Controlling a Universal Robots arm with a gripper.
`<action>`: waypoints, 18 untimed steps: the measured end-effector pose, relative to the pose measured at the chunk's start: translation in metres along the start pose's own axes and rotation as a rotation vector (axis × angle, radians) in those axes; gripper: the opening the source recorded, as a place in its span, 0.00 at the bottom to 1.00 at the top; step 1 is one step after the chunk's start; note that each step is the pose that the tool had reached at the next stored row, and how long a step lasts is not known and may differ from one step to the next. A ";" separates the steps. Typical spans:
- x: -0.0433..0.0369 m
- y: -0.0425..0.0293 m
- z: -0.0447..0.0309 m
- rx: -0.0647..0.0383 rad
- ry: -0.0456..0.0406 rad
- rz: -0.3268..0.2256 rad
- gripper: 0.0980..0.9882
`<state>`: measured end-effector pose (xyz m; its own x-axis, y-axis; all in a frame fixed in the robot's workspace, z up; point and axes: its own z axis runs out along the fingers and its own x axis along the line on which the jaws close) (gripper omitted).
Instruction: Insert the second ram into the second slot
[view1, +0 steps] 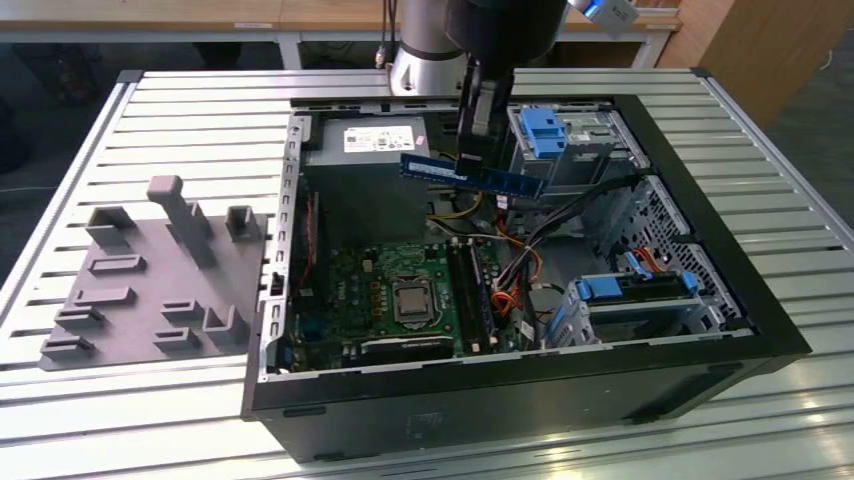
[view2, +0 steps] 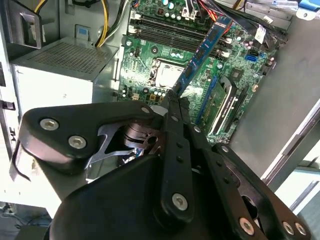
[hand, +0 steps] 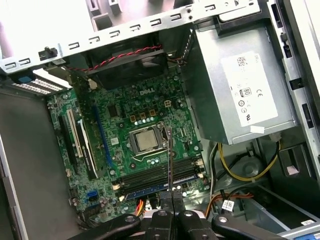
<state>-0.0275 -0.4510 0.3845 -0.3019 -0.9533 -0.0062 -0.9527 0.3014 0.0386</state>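
Note:
The second ram (view1: 474, 172) is a thin blue stick held level in the air above the open computer case (view1: 694, 260), over its rear half. My gripper (view1: 470, 160) is shut on the stick near its middle. In the second wrist view the ram (view2: 205, 50) sticks out from the shut gripper (view2: 174, 95) over the green motherboard. In the first wrist view the ram (hand: 170, 155) appears edge-on, rising from the gripper (hand: 170, 192) above the memory slots (hand: 155, 177). The slots (view1: 467, 290) lie beside the processor socket (view1: 411, 298), well below the stick.
A grey power supply (view1: 367, 140) fills the case's back corner. Blue drive-bay clips (view1: 541, 130) and a second blue clip (view1: 621, 288) sit on the exterior view's right, with orange and black cables (view1: 514, 270) between them. A grey fixture plate (view1: 147, 280) lies outside the case.

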 end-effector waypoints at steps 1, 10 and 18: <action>0.0000 0.0000 0.0000 0.000 -0.0001 0.005 0.02; 0.0000 0.0000 0.0000 0.000 -0.0018 0.048 0.02; 0.0000 0.0000 0.0000 0.001 -0.0033 0.085 0.02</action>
<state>-0.0275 -0.4510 0.3844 -0.3820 -0.9241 -0.0062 -0.9236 0.3815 0.0386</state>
